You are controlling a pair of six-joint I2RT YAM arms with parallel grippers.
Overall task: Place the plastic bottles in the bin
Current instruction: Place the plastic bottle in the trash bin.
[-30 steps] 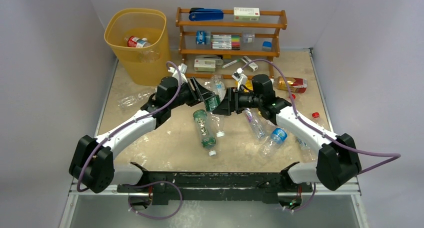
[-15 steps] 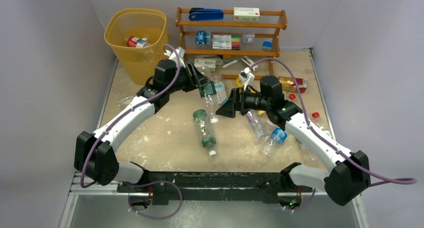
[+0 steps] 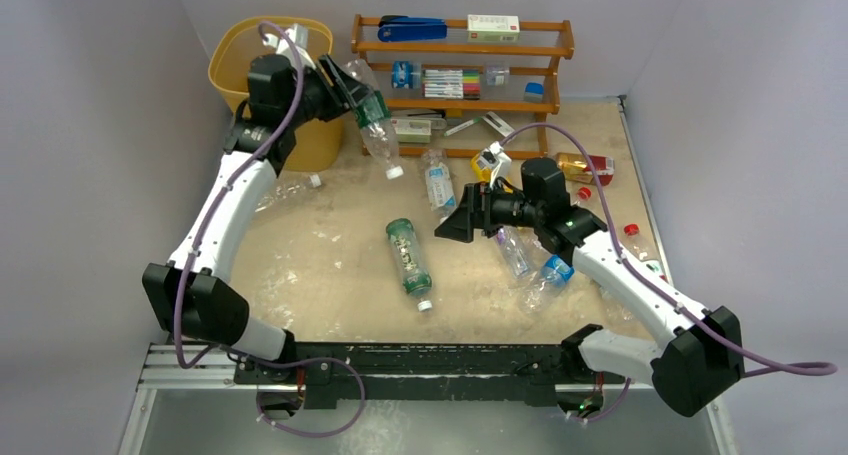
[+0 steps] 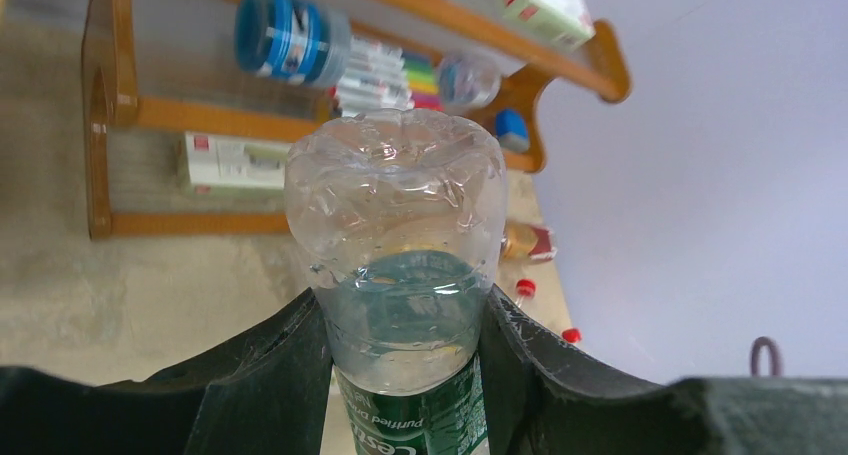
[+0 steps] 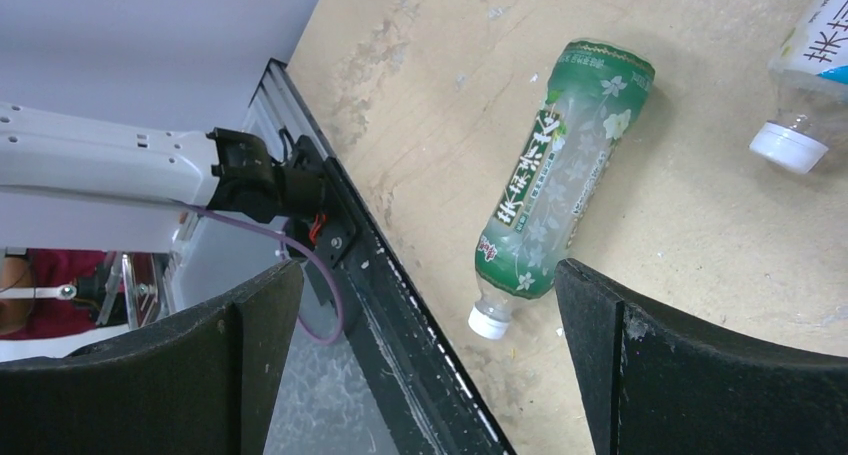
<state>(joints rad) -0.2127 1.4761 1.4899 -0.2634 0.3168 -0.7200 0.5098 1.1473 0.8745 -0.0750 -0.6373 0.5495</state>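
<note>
Clear plastic, green label: the held bottle (image 3: pixel 372 115) hangs above the table (image 3: pixel 330 245), tilted, with its white cap lowest and its dimpled base uppermost.
Left gripper (image 3: pixel 348 87): closed on the held bottle at its labelled middle, one finger pressed to each side, no wider apart than the bottle.
Place of the held bottle: just beside the right wall of the bin (image 3: pixel 305 143), in front of the shelf rack (image 3: pixel 460 50), not over the bin's mouth.
Bin: yellow-orange, at the far left corner; the left arm crosses its rim and hides much of its inside.
Right gripper (image 3: pixel 455 222): spread wide with nothing between the fingers, raised over the middle of the table and pointing left.
Green bottle (image 3: pixel 408 257): lying flat with its white cap toward the near edge; in the wrist view it shows between the open right fingers, apart from them.
Blue-labelled bottle (image 3: pixel 437 183): lying flat just beyond the right fingers.
Other blue-labelled bottle (image 3: pixel 548 273): crushed, lying beside the right forearm, next to another clear bottle (image 3: pixel 510 245).
Amber bottle (image 3: pixel 585 167): red label, lying at the rack's right end.
Crushed bottle (image 3: pixel 280 193): clear, on the table near the bin's foot.
</note>
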